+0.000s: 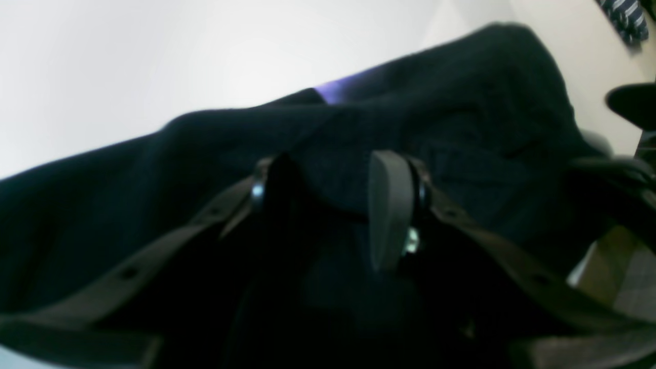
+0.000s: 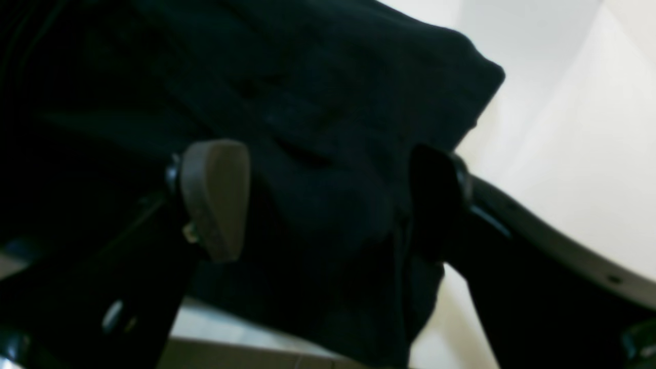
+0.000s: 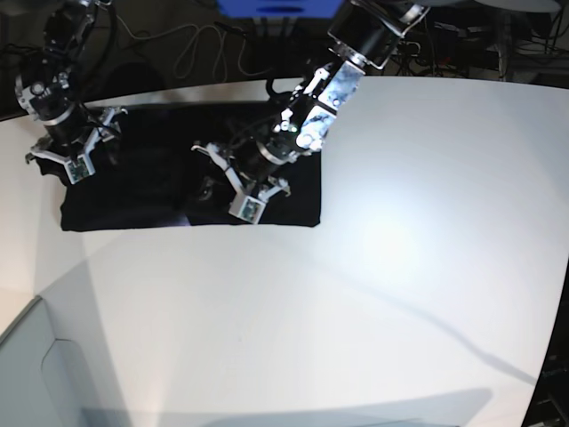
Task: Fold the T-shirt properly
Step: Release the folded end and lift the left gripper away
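Observation:
The black T-shirt lies as a wide band on the white table at the upper left. My left gripper is above its right part. In the left wrist view, its jaws stand apart with the T-shirt below them, and a purple patch peeks out at a fold. My right gripper sits over the shirt's left end. Here the right gripper is wide open, and the T-shirt lies well below the fingers.
Cables and a blue object lie behind the table's far edge. The table's front left edge runs past a grey surface. A striped cloth shows at the top right of the left wrist view.

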Robot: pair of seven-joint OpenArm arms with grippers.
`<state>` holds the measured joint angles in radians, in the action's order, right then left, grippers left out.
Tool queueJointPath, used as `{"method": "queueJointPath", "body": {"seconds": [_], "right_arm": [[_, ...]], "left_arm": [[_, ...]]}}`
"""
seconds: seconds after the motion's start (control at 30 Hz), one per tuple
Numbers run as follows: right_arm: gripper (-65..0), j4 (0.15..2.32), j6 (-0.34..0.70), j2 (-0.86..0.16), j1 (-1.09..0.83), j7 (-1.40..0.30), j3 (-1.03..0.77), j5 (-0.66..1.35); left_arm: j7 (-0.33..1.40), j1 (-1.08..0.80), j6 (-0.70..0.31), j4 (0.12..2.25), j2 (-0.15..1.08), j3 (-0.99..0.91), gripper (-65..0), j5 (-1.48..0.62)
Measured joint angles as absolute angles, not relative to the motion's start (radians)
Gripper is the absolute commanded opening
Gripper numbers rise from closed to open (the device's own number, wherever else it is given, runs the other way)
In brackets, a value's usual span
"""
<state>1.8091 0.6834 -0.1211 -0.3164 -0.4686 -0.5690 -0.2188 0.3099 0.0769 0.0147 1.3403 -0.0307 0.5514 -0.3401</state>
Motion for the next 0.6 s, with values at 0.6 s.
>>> {"method": "queueJointPath", "body": {"seconds": [0.6], "right_arm": [[-17.5,1.758,0.684,-0.088,-0.222,-0.478,-0.756,-0.218]], "left_arm": [[0.313,0.011,0.021,1.587,0.052,0.328,-39.9,-0.345]]}}
